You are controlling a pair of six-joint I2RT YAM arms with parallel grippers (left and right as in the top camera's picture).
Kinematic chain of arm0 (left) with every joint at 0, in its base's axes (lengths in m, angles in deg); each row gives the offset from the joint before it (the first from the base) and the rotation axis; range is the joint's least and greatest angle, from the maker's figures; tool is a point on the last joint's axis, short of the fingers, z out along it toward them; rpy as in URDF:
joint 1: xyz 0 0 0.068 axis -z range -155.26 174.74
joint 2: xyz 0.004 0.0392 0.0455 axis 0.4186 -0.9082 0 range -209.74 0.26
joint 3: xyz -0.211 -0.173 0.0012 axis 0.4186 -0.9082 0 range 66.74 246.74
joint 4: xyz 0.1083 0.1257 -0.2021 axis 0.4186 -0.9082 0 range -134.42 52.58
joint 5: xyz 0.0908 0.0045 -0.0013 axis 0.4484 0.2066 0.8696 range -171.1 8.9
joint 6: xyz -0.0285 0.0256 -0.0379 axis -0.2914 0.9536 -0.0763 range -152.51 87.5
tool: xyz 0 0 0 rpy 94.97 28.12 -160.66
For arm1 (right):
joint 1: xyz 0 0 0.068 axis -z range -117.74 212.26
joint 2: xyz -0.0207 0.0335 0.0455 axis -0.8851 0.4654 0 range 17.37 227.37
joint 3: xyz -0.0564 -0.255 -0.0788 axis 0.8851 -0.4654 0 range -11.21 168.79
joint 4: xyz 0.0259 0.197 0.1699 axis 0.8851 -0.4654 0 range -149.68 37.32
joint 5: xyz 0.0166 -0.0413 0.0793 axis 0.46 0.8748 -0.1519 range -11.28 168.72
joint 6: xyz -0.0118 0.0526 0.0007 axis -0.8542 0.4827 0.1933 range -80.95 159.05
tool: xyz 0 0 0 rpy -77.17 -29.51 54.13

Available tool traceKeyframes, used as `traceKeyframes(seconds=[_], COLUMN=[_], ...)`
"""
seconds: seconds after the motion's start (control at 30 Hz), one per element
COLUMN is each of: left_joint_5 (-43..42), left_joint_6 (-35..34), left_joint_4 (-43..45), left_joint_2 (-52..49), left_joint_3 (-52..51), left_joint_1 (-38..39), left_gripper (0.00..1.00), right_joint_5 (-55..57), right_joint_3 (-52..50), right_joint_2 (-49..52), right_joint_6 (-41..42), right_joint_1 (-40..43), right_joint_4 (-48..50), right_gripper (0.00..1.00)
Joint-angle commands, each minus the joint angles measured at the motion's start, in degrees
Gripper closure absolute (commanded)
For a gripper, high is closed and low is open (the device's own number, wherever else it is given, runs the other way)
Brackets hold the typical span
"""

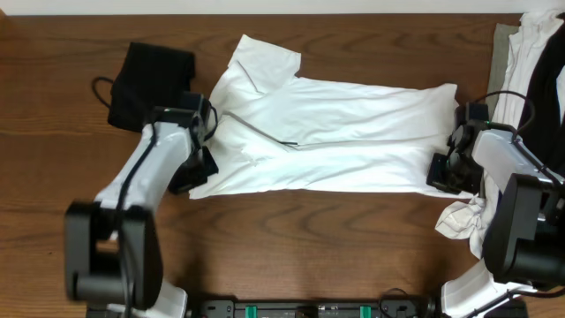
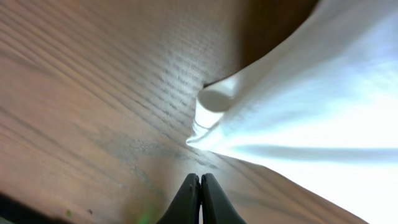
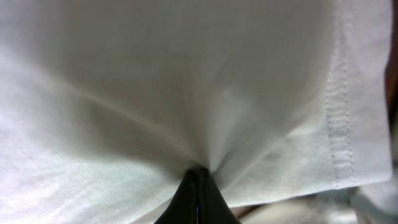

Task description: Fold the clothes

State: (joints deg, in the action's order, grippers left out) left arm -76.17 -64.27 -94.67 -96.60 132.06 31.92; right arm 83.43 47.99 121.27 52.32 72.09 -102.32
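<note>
Stretching the white short-sleeved soft-fabric T-shirt [image 1: 335, 132] lengthwise across the dark wood-grain tabletop [image 1: 291, 230] looks to be the aim. One arm stands at each end, so the cloth lies flat and fairly taut, probably ready for a fold. At the shirt's hem end the right gripper [image 3: 198, 173] has its fingers clamped on the fabric, with creases fanning out from the pinch. At the shirt's sleeve end the left gripper [image 2: 200, 182] has its fingers pressed together right at the shirt's corner; whether any cloth is caught between them I cannot tell. A black folded garment [image 1: 152, 78] lies just beyond the sleeve end, and a heap of white and black clothes [image 1: 537, 62] sits past the hem end.
</note>
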Motion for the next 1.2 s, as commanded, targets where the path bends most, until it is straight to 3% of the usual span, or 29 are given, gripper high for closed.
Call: traceKeyframes(seconds=[0.0, 0.37, 0.5, 0.6, 0.7, 0.8, 0.83, 0.97, 1.17], left_joint_5=[1.1, 1.1, 1.2, 1.2, 1.2, 1.1, 1.1, -0.9, -1.5], left_joint_6=[-1.1, -1.1, -1.1, -1.2, -1.1, -1.2, -1.2, -1.6, -1.6], left_joint_4=[1.8, 5.4, 6.6, 7.8, 8.1, 8.8, 9.0, 9.2, 10.1], left_joint_2=[6.5, 11.8, 11.8, 11.8, 11.8, 11.8, 11.8, 11.8, 11.8], left_joint_3=[0.2, 0.2, 0.2, 0.2, 0.2, 0.2, 0.2, 0.2, 0.2], left_joint_1=[-0.2, -0.2, -1.1, -3.1, -5.7, -9.3, -10.4, -14.4, -16.3], left_gripper=[0.94, 0.94, 0.94, 0.94, 0.93, 0.92, 0.85, 0.83, 0.83], right_joint_5=[1.4, -4.9, -12.7, -10.5, -12.4, -15.8, -18.0, -31.5, -29.6], right_joint_3=[2.3, 16.7, 21.4, 23.3, 24.7, 25.1, 25.2, 25.2, 25.2], right_joint_2=[1.7, 1.6, 1.6, 1.6, 1.6, 1.6, 1.6, 1.6, 1.6], right_joint_6=[1.3, -2.2, -10.5, -10.8, -10.8, -10.8, -10.8, -11.4, -14.7], right_joint_1=[-0.2, -3.6, -6.1, -8.7, -10.6, -11.6, -11.8, -12.8, -17.9], right_joint_4=[-2.7, -11.6, -12.8, -13.0, -12.4, -10.3, -9.7, -4.9, -0.4], right_gripper=[0.99, 0.96, 0.93, 0.87, 0.69, 0.75, 0.75, 0.75, 0.84])
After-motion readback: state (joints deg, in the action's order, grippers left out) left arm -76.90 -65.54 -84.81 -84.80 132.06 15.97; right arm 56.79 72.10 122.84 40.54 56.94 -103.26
